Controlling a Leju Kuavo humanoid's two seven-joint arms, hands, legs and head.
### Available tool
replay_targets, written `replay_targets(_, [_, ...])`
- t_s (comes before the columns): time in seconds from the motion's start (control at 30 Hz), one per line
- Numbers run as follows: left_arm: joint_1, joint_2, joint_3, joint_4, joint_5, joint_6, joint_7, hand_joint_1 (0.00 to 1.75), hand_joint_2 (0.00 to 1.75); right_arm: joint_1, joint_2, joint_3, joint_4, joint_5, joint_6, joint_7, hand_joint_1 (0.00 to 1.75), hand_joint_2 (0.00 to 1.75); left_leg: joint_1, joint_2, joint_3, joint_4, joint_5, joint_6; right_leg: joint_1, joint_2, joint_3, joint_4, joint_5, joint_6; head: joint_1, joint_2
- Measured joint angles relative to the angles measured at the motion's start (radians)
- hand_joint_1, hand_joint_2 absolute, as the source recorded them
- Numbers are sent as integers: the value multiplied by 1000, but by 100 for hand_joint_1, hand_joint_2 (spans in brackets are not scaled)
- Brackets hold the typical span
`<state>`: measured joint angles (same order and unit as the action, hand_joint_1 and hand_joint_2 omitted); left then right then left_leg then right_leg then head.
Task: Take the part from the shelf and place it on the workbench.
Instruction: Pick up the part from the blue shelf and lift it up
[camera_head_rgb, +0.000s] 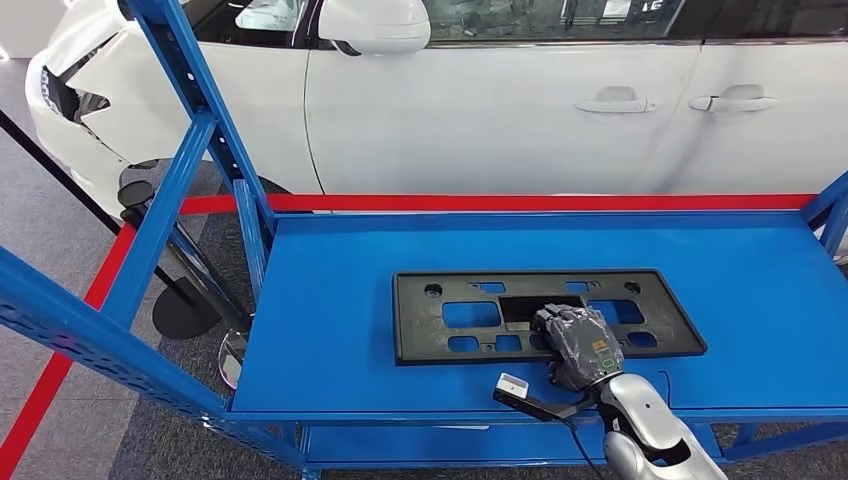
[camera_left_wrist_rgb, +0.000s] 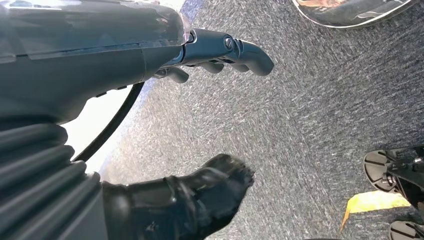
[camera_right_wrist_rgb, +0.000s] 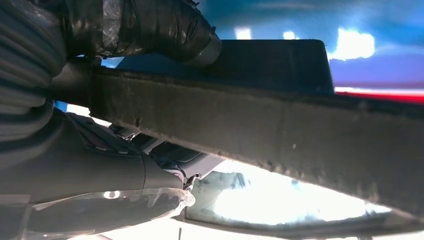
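Flat black rectangular plastic part with cut-out slots (camera_head_rgb: 545, 315) lay on the blue metal shelf (camera_head_rgb: 340, 340), centre of the head frame. Right hand (camera_head_rgb: 578, 345) gripped its near edge, thumb over the top and fingers (camera_right_wrist_rgb: 125, 175) under it. Left hand (camera_left_wrist_rgb: 150, 120) hung released above grey carpet (camera_left_wrist_rgb: 300, 125). White car (camera_head_rgb: 500, 100) stood across the upper frame.

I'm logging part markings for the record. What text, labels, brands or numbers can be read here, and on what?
None can be read.
A small green mark on the back of the right hand: too small to read.
The black part it rests on: no visible lettering.
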<state>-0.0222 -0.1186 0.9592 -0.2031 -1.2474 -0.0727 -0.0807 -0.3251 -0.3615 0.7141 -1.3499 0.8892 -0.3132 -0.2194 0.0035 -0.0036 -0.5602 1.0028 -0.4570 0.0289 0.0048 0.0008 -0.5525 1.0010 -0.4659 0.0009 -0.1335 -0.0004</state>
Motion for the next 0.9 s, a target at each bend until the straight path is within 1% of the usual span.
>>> replay_targets(0.13, [1,0,1,0,0,9,-2,0,175,20,-12,-6,-46,15,-25,-3,175,175,0,0,-1,0,0,0,0,0,-1,0,0,0,0,0])
replay_targets(0.23, [4,0,4,0,3,22,-8,0,175,45,-29,-19,-107,83,-116,0,175,175,0,-1,-3,0,0,0,-1,0,-2,0,0,0,0,0])
replay_targets(0.33, [8,0,13,0,14,26,-5,0,175,64,-59,-43,-196,154,-193,16,175,175,-1,-1,-3,0,0,0,-1,0,-4,0,0,0,0,0])
replay_targets(0.4, [10,0,21,0,24,29,3,0,175,76,-78,-62,-253,228,-246,29,175,175,-3,-1,-4,2,-2,3,-3,0,-4,-1,0,2,0,0])
replay_targets(0.5, [13,1,29,0,28,33,15,0,175,92,-101,-81,-315,400,-342,61,175,175,-8,-1,-6,8,-7,12,-8,-1,-3,-1,-1,8,0,0])
replay_targets(0.53, [14,1,31,0,28,33,17,0,175,96,-108,-86,-332,450,-360,69,175,175,-9,-1,-5,7,-5,15,-9,0,-1,-2,0,10,0,0])
replay_targets(0.57, [15,1,34,0,28,32,18,0,175,101,-114,-90,-349,492,-368,76,175,175,-6,-1,-2,1,-1,18,-8,0,2,-1,0,13,0,0])
replay_targets(0.6, [15,1,36,0,28,32,18,0,175,105,-119,-93,-365,527,-371,83,175,175,-3,0,1,-7,6,22,-8,0,2,4,-6,16,0,0])
replay_targets(0.63, [15,0,38,0,28,32,18,0,175,108,-126,-96,-381,557,-373,90,175,175,0,1,4,-16,13,26,-9,0,-3,23,-23,19,0,0])
replay_targets(0.67, [14,0,39,1,28,32,17,0,175,110,-133,-97,-397,580,-374,101,175,175,3,2,5,-23,19,29,-10,0,-19,62,-53,22,0,0])
replay_targets(0.73, [14,0,40,1,27,33,15,0,175,112,-146,-97,-426,605,-376,122,175,175,4,3,1,-23,22,32,-16,0,-72,186,-122,30,0,0])
replay_targets(0.77, [14,0,40,1,27,33,14,0,175,110,-153,-94,-437,606,-376,135,175,175,4,4,-2,-20,22,32,-20,0,-97,242,-141,35,0,0])
replay_targets(0.8, [14,0,40,2,27,33,14,0,175,108,-162,-88,-444,607,-377,146,175,175,5,4,-6,-16,22,31,-25,0,-108,270,-142,40,0,0])
replay_targets(0.83, [13,0,40,2,27,33,13,0,175,103,-171,-81,-448,607,-377,154,175,175,8,4,-11,-10,20,29,-31,-1,-102,261,-123,46,0,0])
replay_targets(0.87, [13,0,40,3,27,33,11,0,175,97,-181,-72,-451,606,-377,159,175,175,11,3,-15,-2,18,25,-38,-1,-77,214,-90,52,0,0])
replay_targets(0.9, [12,0,40,4,27,33,11,0,175,89,-190,-63,-452,604,-377,159,175,175,14,3,-21,8,15,18,-44,-1,-43,146,-63,59,0,0])
